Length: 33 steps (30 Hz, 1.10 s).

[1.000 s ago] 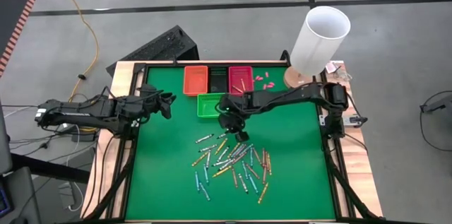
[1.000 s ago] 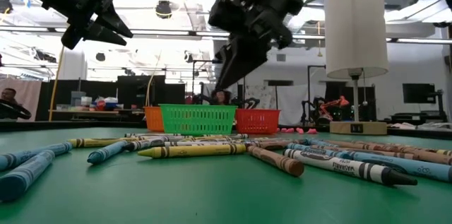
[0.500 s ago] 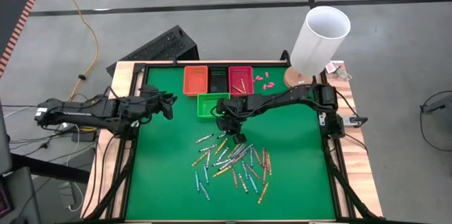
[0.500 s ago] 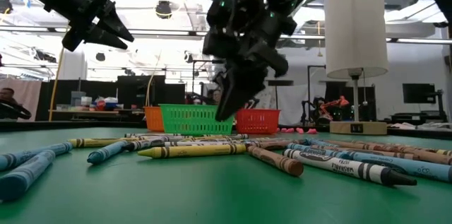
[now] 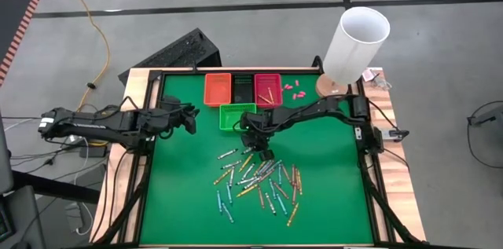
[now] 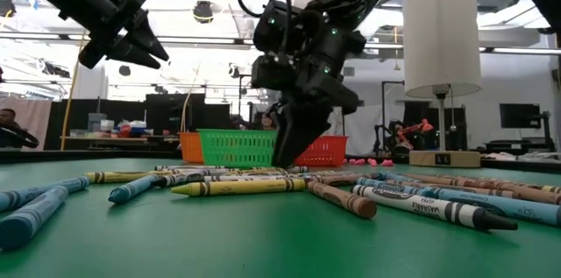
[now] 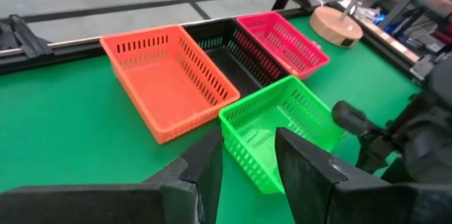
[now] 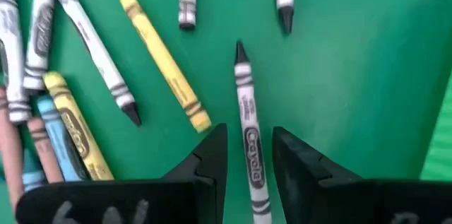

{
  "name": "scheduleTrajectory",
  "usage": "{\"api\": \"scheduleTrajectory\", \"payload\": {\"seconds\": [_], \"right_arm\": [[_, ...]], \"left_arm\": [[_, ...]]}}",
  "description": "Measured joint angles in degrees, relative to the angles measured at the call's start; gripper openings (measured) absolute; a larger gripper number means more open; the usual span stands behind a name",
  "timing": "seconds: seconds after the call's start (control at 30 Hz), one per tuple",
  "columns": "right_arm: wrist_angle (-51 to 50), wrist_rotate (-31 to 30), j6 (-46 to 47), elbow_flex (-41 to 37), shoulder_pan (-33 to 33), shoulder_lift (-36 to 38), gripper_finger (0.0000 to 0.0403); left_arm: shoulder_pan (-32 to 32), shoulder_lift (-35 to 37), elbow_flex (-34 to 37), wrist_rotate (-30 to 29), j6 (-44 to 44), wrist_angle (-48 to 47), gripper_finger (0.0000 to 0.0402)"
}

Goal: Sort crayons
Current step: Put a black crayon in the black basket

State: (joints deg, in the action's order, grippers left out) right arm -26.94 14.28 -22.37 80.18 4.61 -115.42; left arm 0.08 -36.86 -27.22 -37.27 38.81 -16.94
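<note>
Several crayons (image 5: 259,178) in yellow, blue, grey and brown lie scattered flat on the green mat. My right gripper (image 5: 263,153) is low over the pile's far edge, pointing steeply down and open. In the right wrist view, its fingers (image 8: 212,155) stand on either side of a grey crayon with a black tip (image 8: 247,121), which lies along the gap on the mat. A yellow crayon (image 8: 162,61) lies beside it. My left gripper (image 5: 191,119) hangs open in the air over the mat's left part, with nothing between its fingers (image 7: 247,164).
Four small baskets stand at the mat's far side: orange (image 5: 218,89), black (image 5: 244,88), pink-red (image 5: 268,88) with two crayons in it, and green (image 5: 234,117) in front of them. A white lamp (image 5: 355,45) stands at the far right corner, with pink bits (image 5: 292,89) near it.
My right gripper has come almost straight down over the far edge of the crayon pile, tipping a little steeper. Its fingers have kept the same gap. The crayons lie as before.
</note>
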Motion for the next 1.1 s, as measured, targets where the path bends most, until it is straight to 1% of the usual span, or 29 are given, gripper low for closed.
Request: {"api": "scheduleTrajectory", "payload": {"seconds": [0.1,0.17,0.27,0.57,0.73,0.9,1.1], "right_arm": [[-0.32,-0.58,-0.12,0.02,0.04,-0.14,0.0107],[-0.36,-2.01,-0.14,0.02,0.02,-0.14,0.0105],[-0.46,-3.66,-0.09,0.02,-0.08,-0.14,0.0095],[-1.31,-4.15,0.00,0.02,-0.11,0.00,0.0041],[-1.30,-4.32,1.66,0.02,-0.14,0.07,0.0007],[-1.89,-4.34,3.08,0.53,-0.16,0.07,0.0005],[-5.30,-4.77,2.58,4.71,0.05,-0.04,0.0005]], "left_arm": [[0.00,0.15,0.00,0.02,0.03,0.00,0.0119],[0.00,0.15,0.00,-0.01,0.02,0.21,0.0119],[0.00,0.13,0.00,0.02,0.04,0.12,0.0119],[0.00,0.13,0.00,1.00,0.04,0.12,0.0119],[0.00,0.13,0.00,1.00,0.04,0.10,0.0119],[0.01,0.13,0.00,1.00,0.04,0.12,0.0119],[0.02,0.13,0.00,1.28,0.04,0.12,0.0119]]}}
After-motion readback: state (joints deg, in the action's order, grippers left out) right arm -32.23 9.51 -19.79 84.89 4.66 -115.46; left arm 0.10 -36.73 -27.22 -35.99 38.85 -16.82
